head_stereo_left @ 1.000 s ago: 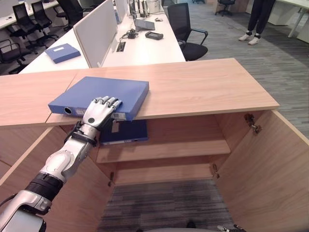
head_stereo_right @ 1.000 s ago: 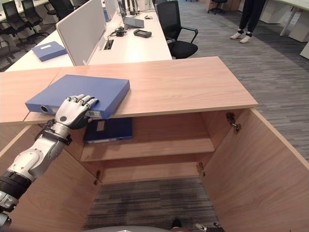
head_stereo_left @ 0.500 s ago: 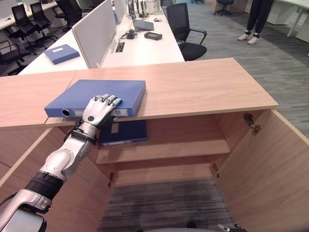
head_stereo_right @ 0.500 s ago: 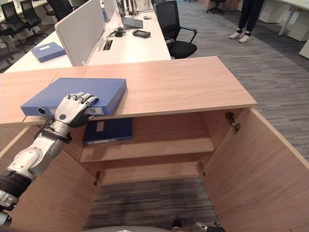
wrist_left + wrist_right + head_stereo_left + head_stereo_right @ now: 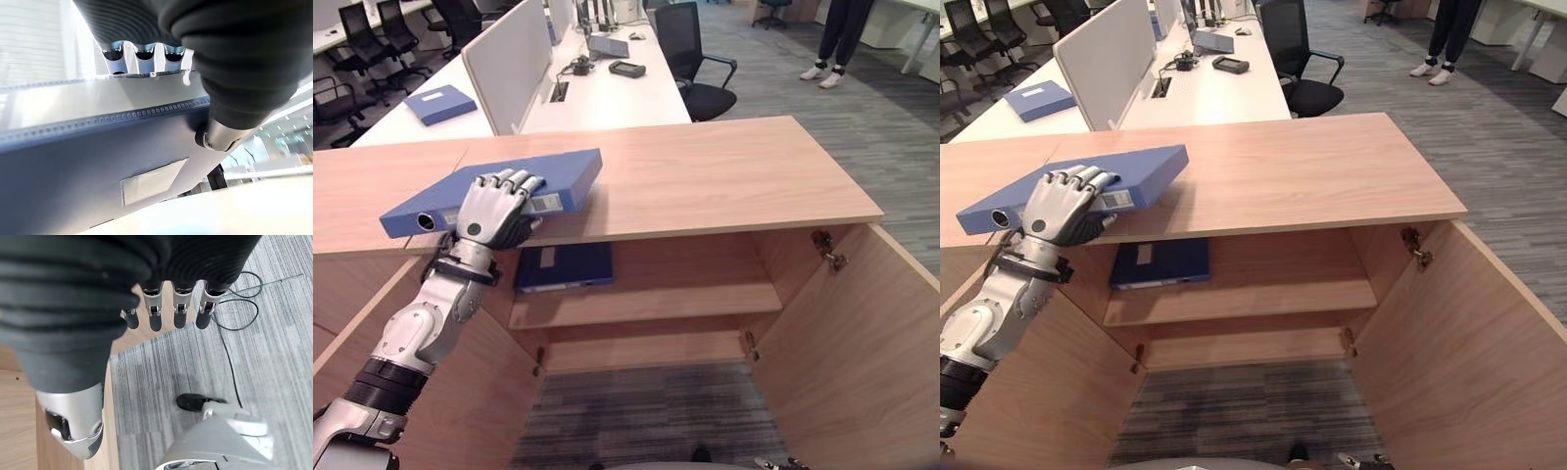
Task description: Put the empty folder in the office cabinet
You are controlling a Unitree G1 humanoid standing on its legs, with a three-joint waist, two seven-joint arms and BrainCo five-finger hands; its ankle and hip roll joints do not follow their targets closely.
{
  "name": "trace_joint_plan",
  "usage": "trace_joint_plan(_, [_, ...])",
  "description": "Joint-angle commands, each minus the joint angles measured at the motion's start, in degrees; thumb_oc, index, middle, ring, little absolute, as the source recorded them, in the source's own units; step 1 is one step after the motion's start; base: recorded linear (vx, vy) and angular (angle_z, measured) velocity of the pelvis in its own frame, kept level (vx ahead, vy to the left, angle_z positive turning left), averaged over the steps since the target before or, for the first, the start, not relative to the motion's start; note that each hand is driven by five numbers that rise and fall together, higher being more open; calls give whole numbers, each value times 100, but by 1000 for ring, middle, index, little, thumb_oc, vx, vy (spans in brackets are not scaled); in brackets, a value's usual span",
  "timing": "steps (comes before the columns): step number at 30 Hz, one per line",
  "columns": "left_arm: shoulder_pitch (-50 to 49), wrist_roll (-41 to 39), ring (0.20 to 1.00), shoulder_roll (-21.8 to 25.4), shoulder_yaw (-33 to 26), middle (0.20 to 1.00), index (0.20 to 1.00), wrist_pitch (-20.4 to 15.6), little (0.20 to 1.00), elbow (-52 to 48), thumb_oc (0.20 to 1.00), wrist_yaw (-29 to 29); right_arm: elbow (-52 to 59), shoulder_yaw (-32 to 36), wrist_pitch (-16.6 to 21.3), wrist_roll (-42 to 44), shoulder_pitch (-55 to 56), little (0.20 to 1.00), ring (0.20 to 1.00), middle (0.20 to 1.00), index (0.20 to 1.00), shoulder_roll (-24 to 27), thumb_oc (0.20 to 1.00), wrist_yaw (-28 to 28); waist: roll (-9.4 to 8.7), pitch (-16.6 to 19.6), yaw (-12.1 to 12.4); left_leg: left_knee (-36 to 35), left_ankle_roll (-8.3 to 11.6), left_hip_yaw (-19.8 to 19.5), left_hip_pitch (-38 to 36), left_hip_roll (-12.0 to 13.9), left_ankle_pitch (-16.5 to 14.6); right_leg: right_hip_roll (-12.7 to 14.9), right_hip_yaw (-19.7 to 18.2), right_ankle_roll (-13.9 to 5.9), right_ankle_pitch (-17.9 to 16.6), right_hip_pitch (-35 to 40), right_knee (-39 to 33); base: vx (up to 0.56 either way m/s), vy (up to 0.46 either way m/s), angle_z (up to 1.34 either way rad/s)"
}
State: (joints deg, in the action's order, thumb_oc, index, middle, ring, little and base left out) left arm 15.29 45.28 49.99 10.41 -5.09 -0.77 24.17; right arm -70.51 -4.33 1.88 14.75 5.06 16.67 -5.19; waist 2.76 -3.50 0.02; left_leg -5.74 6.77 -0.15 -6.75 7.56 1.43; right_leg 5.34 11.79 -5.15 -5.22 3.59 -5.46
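The blue folder (image 5: pixel 509 181) is gripped at its spine by the left hand (image 5: pixel 494 208), fingers (image 5: pixel 506 181) curled over it, its long axis lying crosswise and tilted, at the cabinet (image 5: pixel 724 176) top's front edge.

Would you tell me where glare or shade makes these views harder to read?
Left wrist view: glare washes out the background past the flat blue folder gripped by the left hand. Left eye view: the wooden cabinet top shades the second blue folder beneath. Right wrist view: even light on the right hand.

Cabinet top (image 5: pixel 724 176) carries blue folder (image 5: pixel 563 176), tilted. Upper shelf (image 5: pixel 705 299) inside holds 2nd folder (image 5: pixel 566 266).
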Motion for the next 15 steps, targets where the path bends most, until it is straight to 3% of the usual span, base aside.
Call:
trace_joint_plan(1, [507,-338,200,500,-797,200,200,-23,200,-470,200,402,-373,96,53,237,-374,1000,1000,1000,1000,-103,1000,-41,-93,-214,28,74,256,32,-199,113,-461,194,-143,-522,942,670,46,0,0,0])
trace_joint_plan(10, [471,-838,200,940,-1632,200,200,-178,200,-1100,200,656,-398,-2,68,257,-369,1000,1000,1000,1000,-155,1000,21,-55,-170,138,74,251,-39,-165,74,-445,222,-69,-525,930,679,46,-3,-7,3])
trace_joint_plan(15, [356,-1316,200,930,-2032,200,200,-304,200,-1334,200,717,-399,-29,64,265,-372,1000,1000,1000,1000,-165,1000,53,-36,-155,184,74,248,-64,-160,53,-440,239,-38,-518,927,697,46,0,-8,5])
